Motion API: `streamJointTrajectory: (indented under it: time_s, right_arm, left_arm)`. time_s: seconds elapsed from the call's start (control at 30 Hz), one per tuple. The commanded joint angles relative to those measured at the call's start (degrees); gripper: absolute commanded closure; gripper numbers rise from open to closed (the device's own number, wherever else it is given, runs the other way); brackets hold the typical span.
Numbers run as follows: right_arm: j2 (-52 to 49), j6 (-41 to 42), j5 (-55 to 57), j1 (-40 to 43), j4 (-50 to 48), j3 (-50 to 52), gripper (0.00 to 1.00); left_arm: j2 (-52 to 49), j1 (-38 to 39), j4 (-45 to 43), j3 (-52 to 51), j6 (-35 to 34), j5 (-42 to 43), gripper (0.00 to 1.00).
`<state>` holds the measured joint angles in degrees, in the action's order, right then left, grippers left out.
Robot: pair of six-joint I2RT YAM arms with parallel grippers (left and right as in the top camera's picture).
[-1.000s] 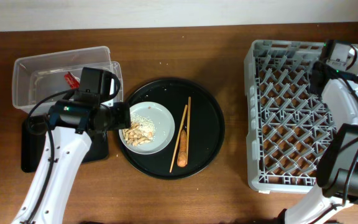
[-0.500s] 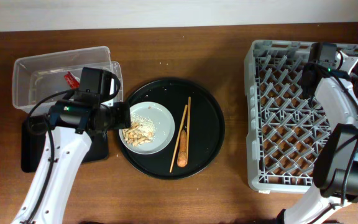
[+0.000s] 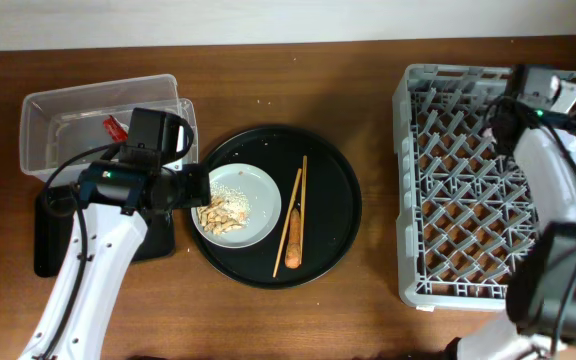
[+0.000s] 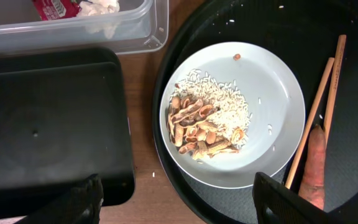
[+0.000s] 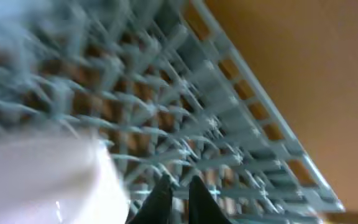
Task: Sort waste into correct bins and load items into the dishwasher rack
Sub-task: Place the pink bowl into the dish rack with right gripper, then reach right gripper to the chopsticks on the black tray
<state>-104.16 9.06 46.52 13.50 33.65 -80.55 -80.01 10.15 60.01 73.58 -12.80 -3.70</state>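
No legible text anywhere (white print on the red wrapper [image 4: 53,7] is blurred).

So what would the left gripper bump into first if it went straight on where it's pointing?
Probably the pale plate with the food scraps. The left gripper, jaws open, points down at it. Depth is hard to judge.

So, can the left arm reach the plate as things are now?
Probably yes: the left claw hangs open right above the plate, and nothing stands between them; only food scraps lie on it.
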Motion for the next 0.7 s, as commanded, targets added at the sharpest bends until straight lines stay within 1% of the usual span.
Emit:
streamJointTrajectory:
  time_s: [0.0,0.07,0.13,0.2,0.27,0.3,0.37,0.4,0.47,0.5,0.53,0.6,0.67]
  right_arm:
    - [9.7,0.9,-14.3,-0.3,-3.3,-0.2,0.75]
    - [11.3,0.2,-17.1,-0.3,-5.2,-0.2,0.71]
    - [11.4,0.2,-17.9,-0.3,-5.0,-0.2,0.66]
    - [11.2,0.3,-18.1,-0.4,-1.6,-0.1,0.63]
    - [11.2,0.9,-20.3,-0.4,2.7,-0.1,0.54]
    - [11.2,0.9,-22.2,-0.3,4.2,-0.1,0.51]
    - [11.3,0.9,-29.4,-0.4,7.9,-0.1,0.45]
    - [11.3,0.9,-32.5,-0.4,9.7,-0.1,0.43]
    - [11.3,0.9,-41.9,-0.4,12.9,-0.1,0.4]
    - [11.3,0.9,-45.6,-0.4,13.9,-0.1,0.39]
    - [11.3,0.9,-51.0,-0.4,15.4,-0.1,0.38]
    - [11.3,-1.3,-60.2,-0.7,17.5,-0.1,0.37]
    - [11.3,-1.7,-66.0,-2.1,20.0,-0.1,0.37]
  left_arm:
    - [1.1,-0.3,-0.2,0.0,0.7,-0.6,0.24]
    - [1.1,-0.3,-0.2,0.0,0.7,-0.6,0.24]
    - [1.1,-0.3,-0.2,0.0,0.7,-0.6,0.24]
    - [1.1,-0.3,-0.4,0.0,0.7,-0.6,0.24]
    - [1.1,-0.3,-0.4,0.0,0.7,-0.6,0.23]
    - [1.1,-0.3,-0.4,0.0,0.7,-0.6,0.23]
    - [1.0,-0.3,-0.4,0.0,0.7,-0.6,0.22]
    - [1.1,-0.3,-0.4,0.0,0.7,-0.6,0.16]
    - [1.1,-0.3,-0.3,0.0,0.7,-0.6,0.13]
    - [1.0,-0.3,-0.3,0.0,0.7,-0.6,0.13]
    - [1.0,-0.3,-0.3,0.0,0.7,-0.6,0.08]
    - [1.1,-0.3,-0.3,-0.2,0.7,-0.6,0.08]
    - [1.0,-0.3,-0.3,-0.5,0.7,-0.6,0.07]
